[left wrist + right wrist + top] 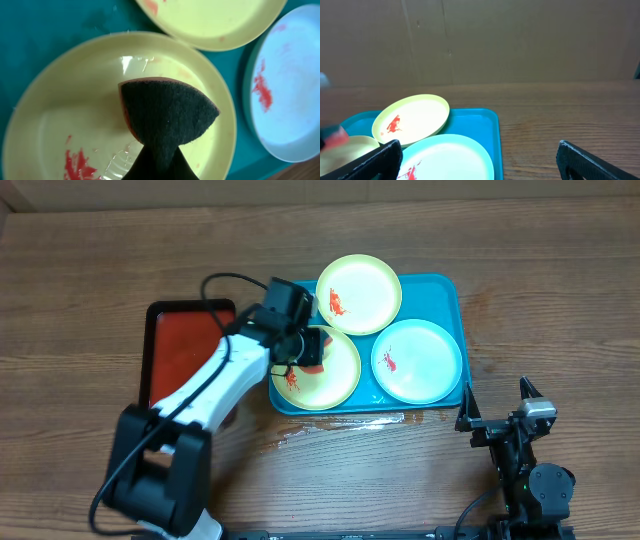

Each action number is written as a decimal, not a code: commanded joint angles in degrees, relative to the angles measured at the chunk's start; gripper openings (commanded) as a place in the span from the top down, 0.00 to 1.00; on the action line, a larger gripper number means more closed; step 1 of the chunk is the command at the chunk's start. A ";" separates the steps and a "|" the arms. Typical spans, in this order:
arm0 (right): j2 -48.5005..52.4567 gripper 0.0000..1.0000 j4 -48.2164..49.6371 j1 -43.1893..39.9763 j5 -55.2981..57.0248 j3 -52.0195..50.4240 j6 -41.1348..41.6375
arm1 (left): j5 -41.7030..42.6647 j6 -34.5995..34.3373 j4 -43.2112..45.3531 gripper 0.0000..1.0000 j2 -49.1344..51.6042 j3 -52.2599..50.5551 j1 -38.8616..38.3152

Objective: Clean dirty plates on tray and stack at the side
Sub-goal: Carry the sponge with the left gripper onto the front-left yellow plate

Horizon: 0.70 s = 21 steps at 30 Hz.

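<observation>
Three plates lie on the turquoise tray [448, 300]. A yellow-green plate [359, 293] with a red smear is at the back. A pale blue plate [417, 360] with a red smear is at the right. A second yellow-green plate [335, 380] is at the front left; its red smear shows in the left wrist view [80, 165]. My left gripper [308, 352] is shut on a dark sponge with an orange backing [167, 112], held just above that plate. My right gripper [503, 412] is open and empty over the table, right of the tray; its view shows the blue plate [450, 155].
A smaller red tray with a black rim [185, 345] lies left of the turquoise tray, partly under the left arm. A wet patch [330, 425] shines on the wood in front of the tray. A brown board stands behind the table [520, 40].
</observation>
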 commanded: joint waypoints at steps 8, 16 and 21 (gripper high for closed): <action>-0.42 0.00 0.44 0.09 0.35 -0.59 0.02 | -1.57 -0.59 0.46 0.60 6.14 0.83 0.04; -0.42 0.00 0.44 0.09 0.35 -0.59 0.02 | -2.99 2.10 -14.58 0.58 5.81 14.71 1.11; -0.42 0.00 0.44 0.09 0.35 -0.59 0.02 | -9.07 1.97 -23.06 0.42 5.64 24.57 7.10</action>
